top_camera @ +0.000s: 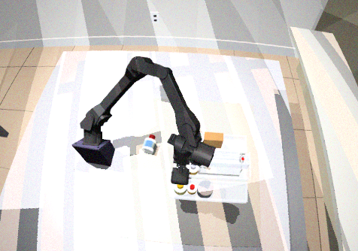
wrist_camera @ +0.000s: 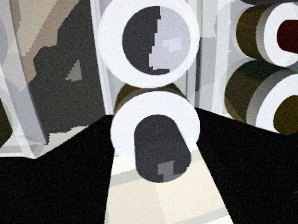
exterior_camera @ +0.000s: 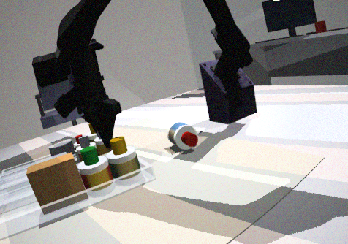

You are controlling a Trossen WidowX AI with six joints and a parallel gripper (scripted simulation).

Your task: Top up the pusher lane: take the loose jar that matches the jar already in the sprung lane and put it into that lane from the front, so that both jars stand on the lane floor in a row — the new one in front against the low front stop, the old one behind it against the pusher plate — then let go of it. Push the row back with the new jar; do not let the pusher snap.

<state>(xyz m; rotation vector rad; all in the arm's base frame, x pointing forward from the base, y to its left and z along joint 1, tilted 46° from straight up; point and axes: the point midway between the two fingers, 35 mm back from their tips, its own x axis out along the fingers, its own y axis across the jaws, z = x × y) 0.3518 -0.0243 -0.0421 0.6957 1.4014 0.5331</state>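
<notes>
The loose jar [wrist_camera: 122, 122] with the dark grey knob is at the front end of the middle lane, upright or nearly so, just in front of the old jar [wrist_camera: 111, 40] [top_camera: 193, 169]. The gripper [top_camera: 181, 166] [exterior_camera: 109, 146] [wrist_camera: 152, 119] is closed on the loose jar, one finger at each side. Whether its base meets the lane floor cannot be told. A red-capped bottle [top_camera: 149, 145] [exterior_camera: 179, 136] lies on its side, apart from the clear tray [top_camera: 214, 201] [exterior_camera: 150, 179]; an orange-brown block [top_camera: 213, 140] [exterior_camera: 55, 183] stands in an outer lane.
</notes>
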